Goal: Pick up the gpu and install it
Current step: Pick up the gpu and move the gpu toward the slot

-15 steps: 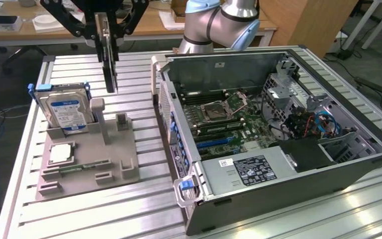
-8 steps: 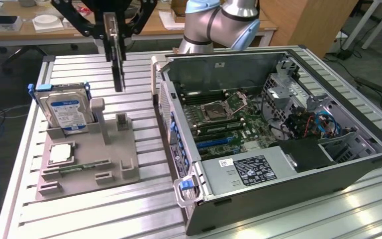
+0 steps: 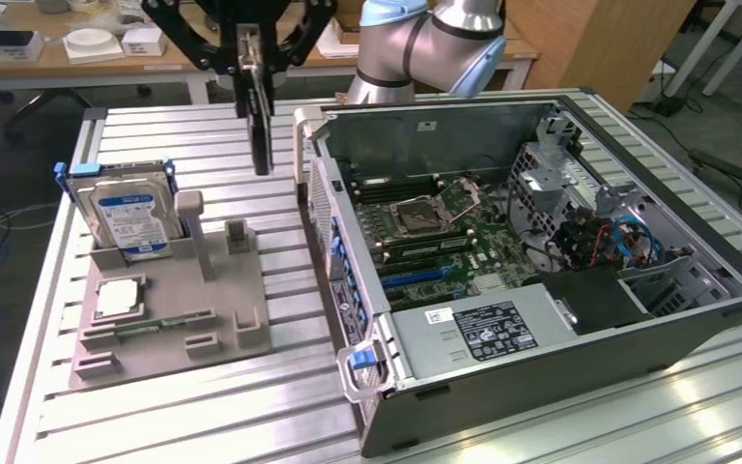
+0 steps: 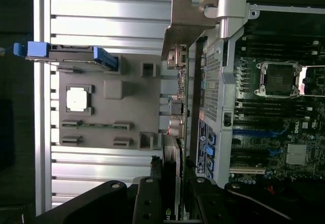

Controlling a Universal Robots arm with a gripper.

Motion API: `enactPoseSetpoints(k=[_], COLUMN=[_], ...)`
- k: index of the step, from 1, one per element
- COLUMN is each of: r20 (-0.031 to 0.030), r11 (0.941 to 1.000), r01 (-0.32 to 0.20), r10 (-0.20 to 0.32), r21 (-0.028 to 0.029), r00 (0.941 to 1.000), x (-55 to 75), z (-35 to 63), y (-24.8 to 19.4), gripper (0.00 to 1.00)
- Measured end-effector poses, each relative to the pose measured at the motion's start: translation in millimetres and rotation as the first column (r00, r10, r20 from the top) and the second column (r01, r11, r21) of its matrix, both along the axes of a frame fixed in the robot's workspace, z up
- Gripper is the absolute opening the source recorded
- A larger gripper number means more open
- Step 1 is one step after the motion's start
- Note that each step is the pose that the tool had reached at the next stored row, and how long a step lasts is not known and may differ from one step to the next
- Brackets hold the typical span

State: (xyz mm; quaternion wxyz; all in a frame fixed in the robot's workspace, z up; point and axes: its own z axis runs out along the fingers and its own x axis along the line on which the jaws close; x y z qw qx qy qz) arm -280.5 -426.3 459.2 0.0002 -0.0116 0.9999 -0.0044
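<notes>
My gripper (image 3: 252,60) is shut on the gpu (image 3: 260,121), a thin dark card hanging edge-down in the air. It hangs above the slatted table, between the grey holder (image 3: 236,300) and the rear wall of the open computer case (image 3: 326,184). In the wrist view the gpu (image 4: 179,102) appears edge-on, its silvery bracket (image 4: 185,23) at the far end and the black fingers (image 4: 147,198) clamping the near end. The motherboard (image 3: 455,237) with its blue slots (image 3: 416,275) lies inside the case, to the exterior view's right of the card.
The grey holder carries a silver hard drive with a blue label (image 3: 128,213), a square processor (image 3: 119,300) and a narrow green memory stick (image 3: 165,321). A power supply (image 3: 487,329) and a cable bundle (image 3: 603,237) fill the case's near and right parts. Desks stand behind.
</notes>
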Motion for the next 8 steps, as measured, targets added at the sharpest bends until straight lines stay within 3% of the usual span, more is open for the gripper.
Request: enactPoseSetpoints(k=[8], r20=[0.0000], r11=[1.0000], r01=[0.000], r10=[0.000], r21=[0.0000], r00=[1.0000], x=[21.3], z=[0.0], y=[0.0], gripper=[0.27])
